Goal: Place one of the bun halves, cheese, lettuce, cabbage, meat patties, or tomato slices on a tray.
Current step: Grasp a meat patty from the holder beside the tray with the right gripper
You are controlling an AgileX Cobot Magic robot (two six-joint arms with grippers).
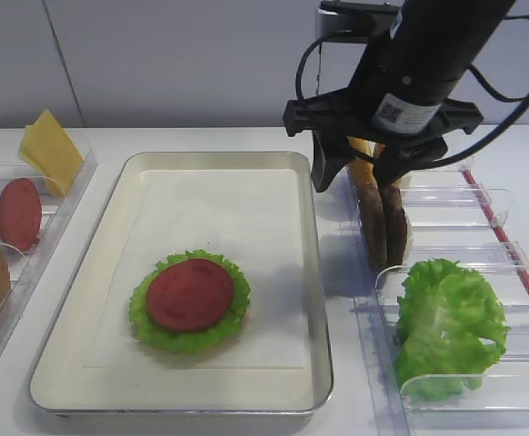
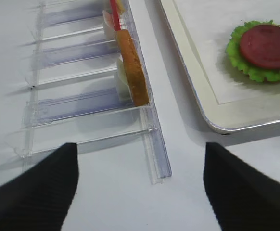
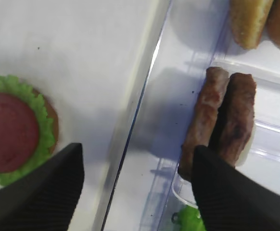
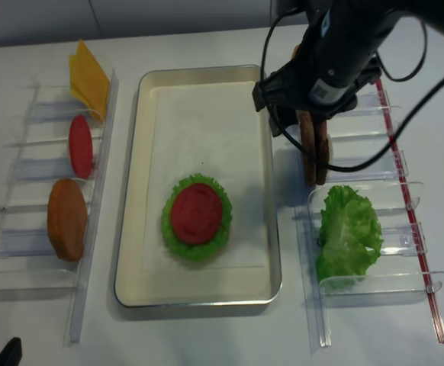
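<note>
White tabletop: your right gripper [image 1: 366, 173] hangs released (nothing grasped) over the meat patties [image 3: 224, 120]; tomato slice [image 1: 190, 293] on lettuce [image 1: 155, 320] already sits traywards to its left.

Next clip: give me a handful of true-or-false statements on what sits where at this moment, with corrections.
1. A tomato slice lies on lettuce in the tray. True.
2. The two meat patties lie flat on the tray. False: they stand on edge in the right-hand rack.
3. The right gripper is open above the patties. True.
4. The cheese is in the right-hand rack. False: it stands in the left rack.
</note>
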